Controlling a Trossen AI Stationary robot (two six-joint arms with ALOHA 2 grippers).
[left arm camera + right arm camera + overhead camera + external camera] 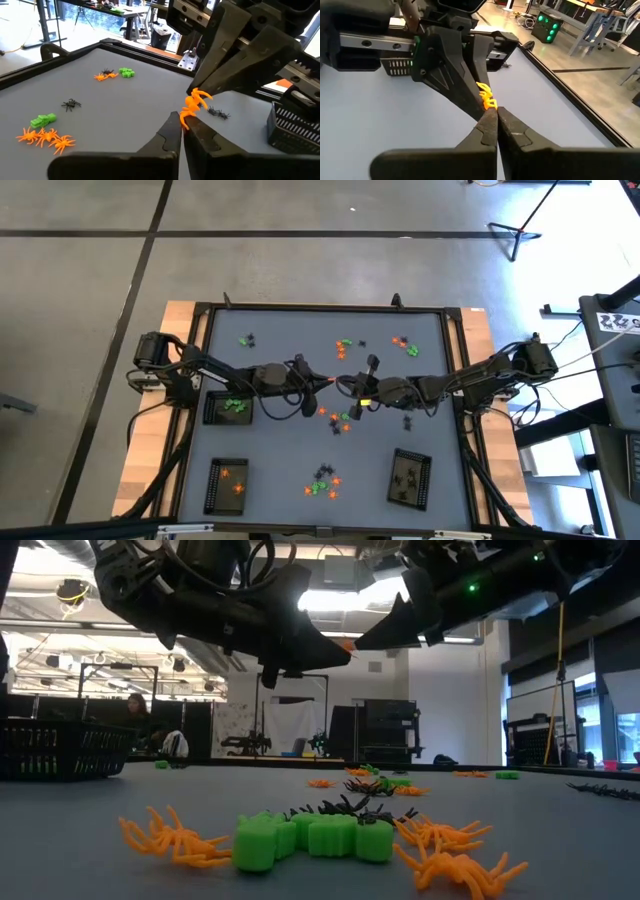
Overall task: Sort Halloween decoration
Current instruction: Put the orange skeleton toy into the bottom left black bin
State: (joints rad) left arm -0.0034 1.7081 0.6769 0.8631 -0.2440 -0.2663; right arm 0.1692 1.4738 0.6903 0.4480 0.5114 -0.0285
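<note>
Meeting mid-frame above the grey tabletop [300, 450], left gripper [182, 121] and right gripper [491, 111] both clamped on one small orange plastic spider [194, 105], apparently handing it over for sorting.

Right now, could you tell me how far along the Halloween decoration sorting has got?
Partly done. One tray already holds green trinkets, another tray holds orange ones, and a third tray holds black ones. In hand: the left tool and right tool meet mid-table, both shut on one orange spider. Left: loose clusters of orange, green and black trinkets scattered across the table.
</note>
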